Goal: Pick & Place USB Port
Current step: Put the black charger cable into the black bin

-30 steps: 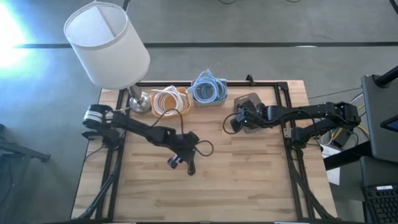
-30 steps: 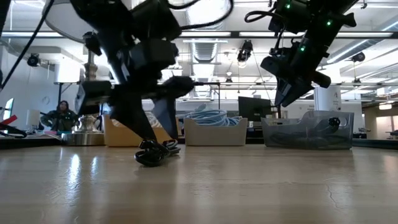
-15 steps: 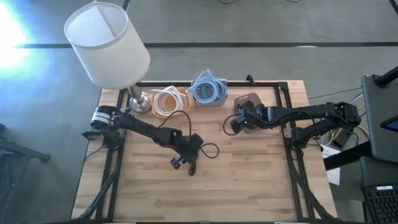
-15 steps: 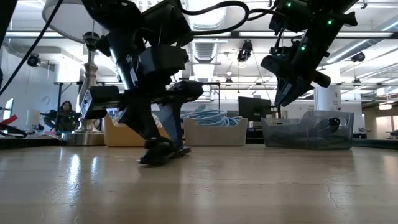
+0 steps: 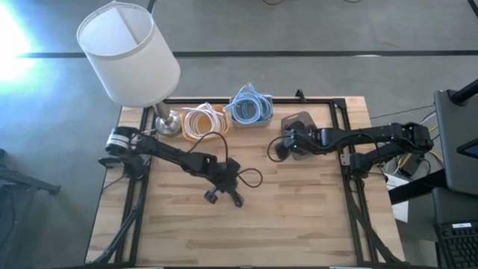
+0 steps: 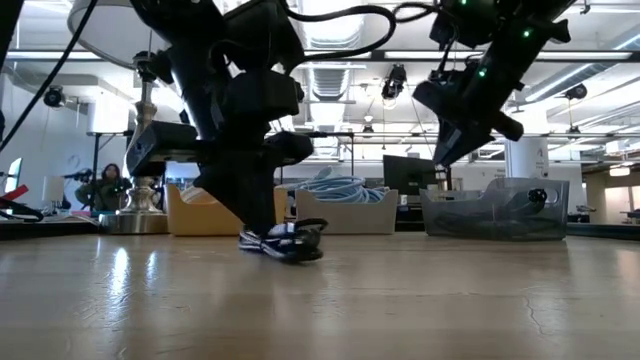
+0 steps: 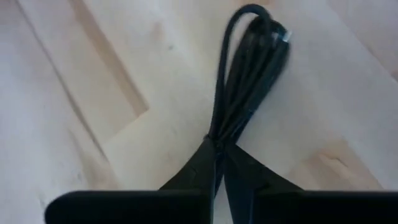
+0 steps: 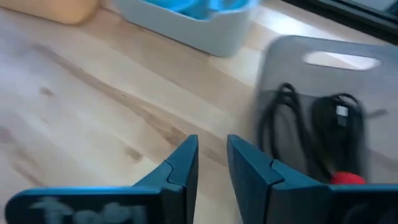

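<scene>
A black USB cable, wound into a long narrow bundle [image 7: 249,68], lies on the wooden table near its middle [image 6: 290,243]. My left gripper [image 7: 219,155] slants down onto the cable and is shut on it; the high view shows this gripper left of centre [image 5: 226,193]. My right gripper [image 8: 211,158] hangs above the table at the right, in front of a grey bin [image 8: 317,74] that holds black cables. Its fingers stand a little apart with nothing between them, also seen in the low view [image 6: 445,150]. My left gripper pinches the bundle's gathered strands near one end [image 7: 217,127] between its two fingers. The fingers come slanting down from the table's left. The rest of the bundle runs on ahead of the fingertips and lies on the table.
Along the far edge stand an orange bin of pale cables [image 5: 203,119], a pale grey bin of blue cables [image 5: 250,108] and the grey bin [image 5: 300,121]. A lamp with a white shade [image 5: 127,52] stands at the far left corner. The near half of the table is bare wood.
My left gripper has shut on the black cable bundle and rolled a little at the wrist. The bundle has slid a short way toward the table's right, still lying on the wood.
</scene>
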Tool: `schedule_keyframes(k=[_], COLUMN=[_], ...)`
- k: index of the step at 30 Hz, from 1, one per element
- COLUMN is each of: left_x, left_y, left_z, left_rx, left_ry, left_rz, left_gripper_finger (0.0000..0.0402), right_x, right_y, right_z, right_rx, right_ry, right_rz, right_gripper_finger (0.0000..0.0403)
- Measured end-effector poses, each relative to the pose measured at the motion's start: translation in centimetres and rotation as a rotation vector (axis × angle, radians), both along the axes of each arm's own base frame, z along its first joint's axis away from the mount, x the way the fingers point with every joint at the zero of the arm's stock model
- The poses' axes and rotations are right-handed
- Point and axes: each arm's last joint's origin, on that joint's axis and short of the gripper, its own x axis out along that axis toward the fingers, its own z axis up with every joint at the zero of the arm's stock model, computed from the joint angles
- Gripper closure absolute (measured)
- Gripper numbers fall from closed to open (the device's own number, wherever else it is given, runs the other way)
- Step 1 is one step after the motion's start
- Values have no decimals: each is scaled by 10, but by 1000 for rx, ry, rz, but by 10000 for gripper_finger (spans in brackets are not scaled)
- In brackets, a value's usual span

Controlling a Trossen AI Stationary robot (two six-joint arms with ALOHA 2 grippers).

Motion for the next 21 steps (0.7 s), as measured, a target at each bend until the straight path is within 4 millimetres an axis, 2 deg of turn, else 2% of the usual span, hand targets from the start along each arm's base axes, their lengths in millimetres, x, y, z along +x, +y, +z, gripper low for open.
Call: schedule_keyframes(k=[10,13,16,21], left_x=[-1,-1,-1,-1], left_y=[7,7,8,7], left_z=[2,2,2,2], left_rx=[154,169,174,173], left_ry=[-14,-14,-15,-21], left_rz=[160,190,195,196], left_gripper_finger=[380,380,380,381], right_x=[24,31,38,56], right_y=[12,18,21,23], right_z=[16,15,7,-20], right_rx=[14,9,26,116], right_ry=[-244,-269,-248,-203], right_rz=[224,310,368,443], right_gripper_finger=[335,329,319,303])
